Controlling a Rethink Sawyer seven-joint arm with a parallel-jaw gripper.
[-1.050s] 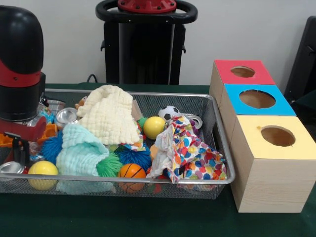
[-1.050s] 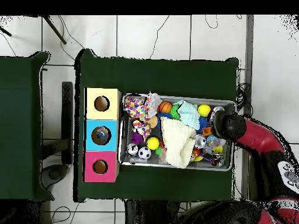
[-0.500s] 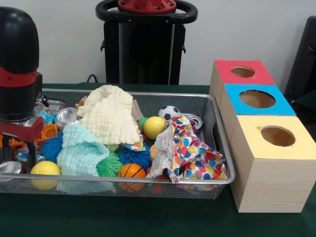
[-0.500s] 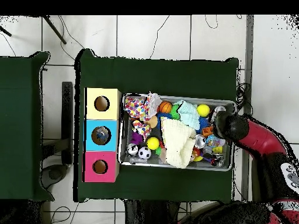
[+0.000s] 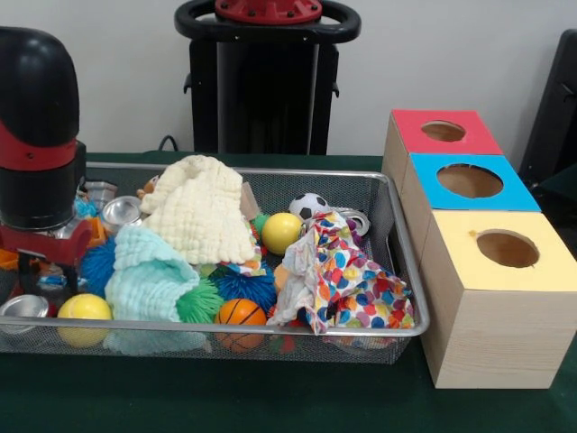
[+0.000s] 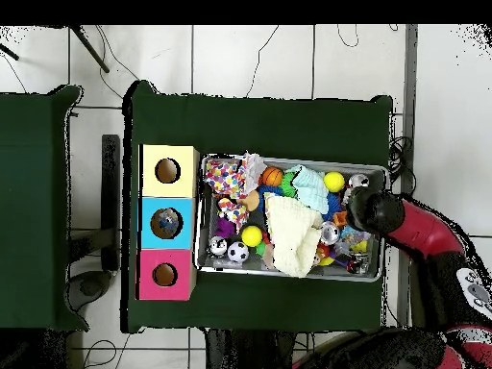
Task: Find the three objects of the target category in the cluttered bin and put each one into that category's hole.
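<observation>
The wire mesh bin (image 5: 397, 236) is stuffed. There's a cream waffle-textured cloth (image 5: 200, 209) piled up in the middle, a mint one (image 5: 144, 275) of the same nubby weave bunched in front of it, and a thin fabric with multicoloured spots (image 5: 347, 281) crumpled at the end nearest the boxes. Between them sit spiky rubber pom-pom balls in green (image 5: 199, 303) and blue (image 5: 242, 286), a smooth yellow ball (image 5: 281, 231), a little soccer ball (image 5: 309, 205) and a mini basketball (image 5: 240, 313). At the arm's end there's a second yellow ball (image 5: 82, 308) against the front wall, plus shiny metal tins (image 5: 120, 212).

Beside the bin stand three wooden boxes with round holes on top: red (image 5: 442, 132), blue (image 5: 469, 181), yellow (image 5: 505, 249).

The gripper (image 5: 41, 271) hangs low inside the bin's far end from the boxes, just behind and beside that second yellow ball, close but I can't say touching. Its fat black-and-red wrist blocks most of it, so whether the fingers are spread or pinched, no idea. A blue spiky ball is close beside it; the other balls lie well away, past the cloths.
</observation>
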